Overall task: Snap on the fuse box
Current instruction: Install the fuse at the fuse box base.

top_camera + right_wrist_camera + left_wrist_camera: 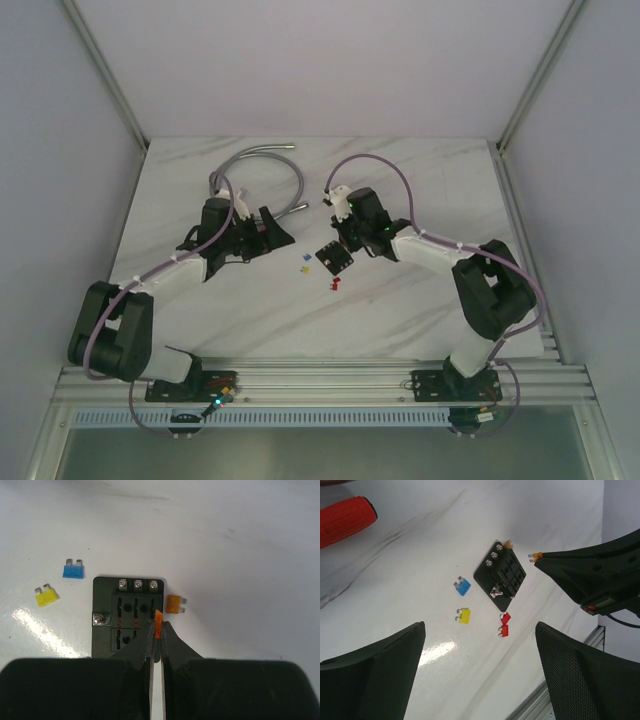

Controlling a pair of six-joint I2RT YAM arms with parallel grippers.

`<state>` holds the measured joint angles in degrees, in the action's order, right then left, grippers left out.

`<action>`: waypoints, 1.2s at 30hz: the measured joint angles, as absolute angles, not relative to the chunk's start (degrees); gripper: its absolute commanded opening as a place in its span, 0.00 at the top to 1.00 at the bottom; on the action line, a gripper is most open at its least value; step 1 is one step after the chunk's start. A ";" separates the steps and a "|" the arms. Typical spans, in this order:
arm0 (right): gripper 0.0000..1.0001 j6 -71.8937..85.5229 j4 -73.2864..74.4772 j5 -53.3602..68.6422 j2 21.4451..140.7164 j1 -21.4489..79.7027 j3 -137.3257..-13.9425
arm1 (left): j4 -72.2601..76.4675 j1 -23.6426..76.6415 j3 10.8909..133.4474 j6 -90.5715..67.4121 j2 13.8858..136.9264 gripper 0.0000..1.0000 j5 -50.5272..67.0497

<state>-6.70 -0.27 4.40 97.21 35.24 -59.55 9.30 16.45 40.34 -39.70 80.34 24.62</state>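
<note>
The black fuse box (335, 259) lies flat on the marble table between the two arms. It also shows in the left wrist view (500, 573) and the right wrist view (127, 618), with empty slots and three screws along one edge. My right gripper (158, 629) hangs just above the box's right side, shut on a small orange fuse (158, 621) standing on edge; from the left wrist that fuse (536, 556) sticks out of the fingertips. My left gripper (480, 626) is open and empty, to the left of the box (279, 228).
Loose fuses lie around the box: blue (73, 570), yellow (46, 597), orange (174, 604) against its right edge, two red (504, 625). A red ribbed handle (345, 520) lies to the left of the box. A grey cable (268, 158) curls at the back.
</note>
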 measured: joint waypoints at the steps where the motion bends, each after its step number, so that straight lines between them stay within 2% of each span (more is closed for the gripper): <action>1: 1.00 -7.01 -0.16 4.40 97.71 35.24 -59.88 | 9.15 16.45 40.49 -39.62 80.84 0.00 24.62; 36: 1.00 -11.22 3.60 1.19 104.22 37.41 -64.75 | 6.33 16.45 42.04 -39.29 85.08 0.00 24.64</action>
